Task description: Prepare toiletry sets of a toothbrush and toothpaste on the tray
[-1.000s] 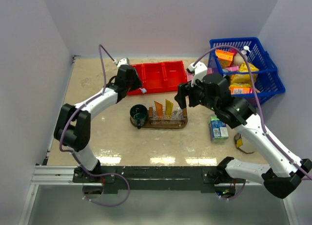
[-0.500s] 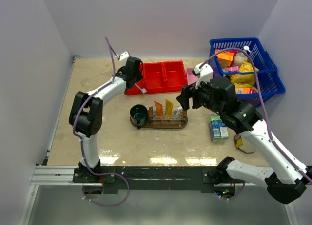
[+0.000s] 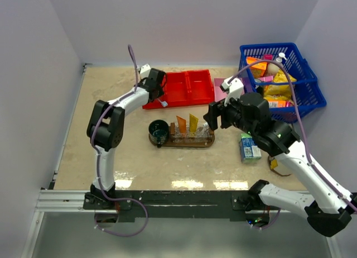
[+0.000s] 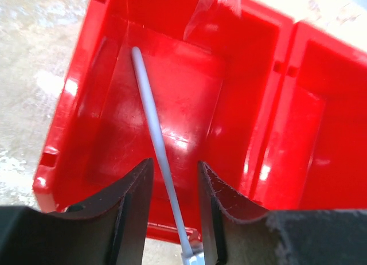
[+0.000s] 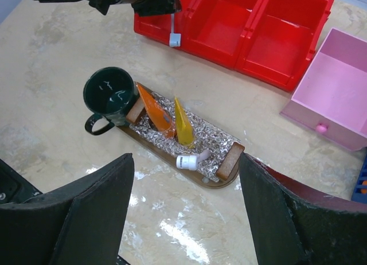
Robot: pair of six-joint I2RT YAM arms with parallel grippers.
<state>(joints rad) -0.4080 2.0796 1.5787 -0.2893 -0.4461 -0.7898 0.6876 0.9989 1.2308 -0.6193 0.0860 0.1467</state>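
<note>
Red three-compartment plastic bin [image 4: 252, 104]: stock source. Dark brown oval wooden tray [image 5: 227, 162]: carries the flat orange and yellow toothpaste tubes [image 5: 152, 113] (propped upright), so my right hand [image 5: 183, 219] hovers above, fully spread. My left hand [image 4: 173, 164] straddles the slim white plastic toothbrush [image 4: 152, 121] in the bin's left compartment, fingers narrowed but unclamped, centring it for pickup.
</note>
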